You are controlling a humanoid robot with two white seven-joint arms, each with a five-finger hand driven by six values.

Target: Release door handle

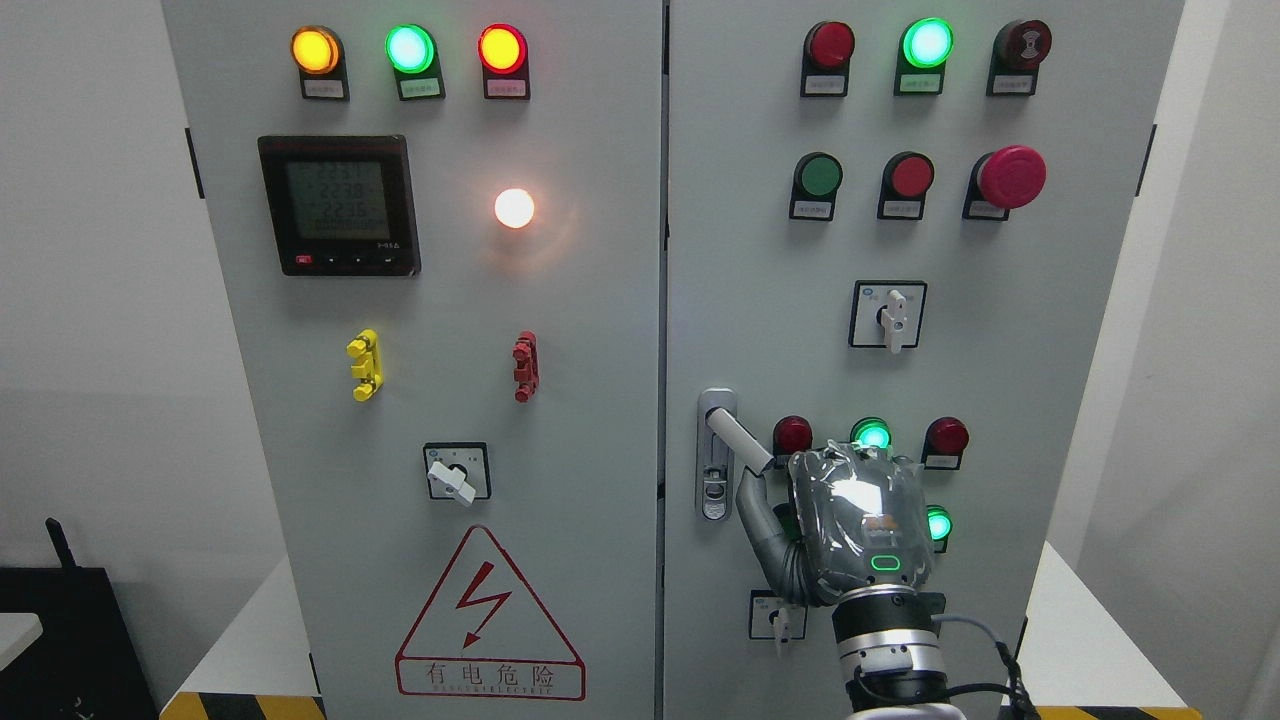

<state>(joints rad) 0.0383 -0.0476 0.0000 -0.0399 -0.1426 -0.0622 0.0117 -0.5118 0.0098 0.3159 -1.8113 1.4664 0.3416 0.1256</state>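
- Your right hand (862, 525) comes up from the bottom edge right of the middle and sits against the lower part of the right cabinet door (1050, 330), its back turned to the camera
- The door handle (738, 437) is on that door's left edge, just beside the seam between the two doors; its lever is swung out of the lock plate (714, 480) and slants down and to the right, straight toward your hand
- The lever's long axis runs from the plate's top down to the upper left corner of your hand, so the handle lies up and to the left of the palm
- The lever's free end shows just left of your hand, at the thumb's tip; the other fingers are hidden behind the hand's back, so you cannot tell how tightly they curl, though the hand looks closed on the lever's tip
- To let go, you would judge that the fingers must open and the hand draw back down and to the right, along the lever's line, away from the door
- Mind the lit green indicator lamp (871, 434) and the red lamps just above your hand, and the small selector switch (778, 617) just below your thumb
- Your left arm does not show
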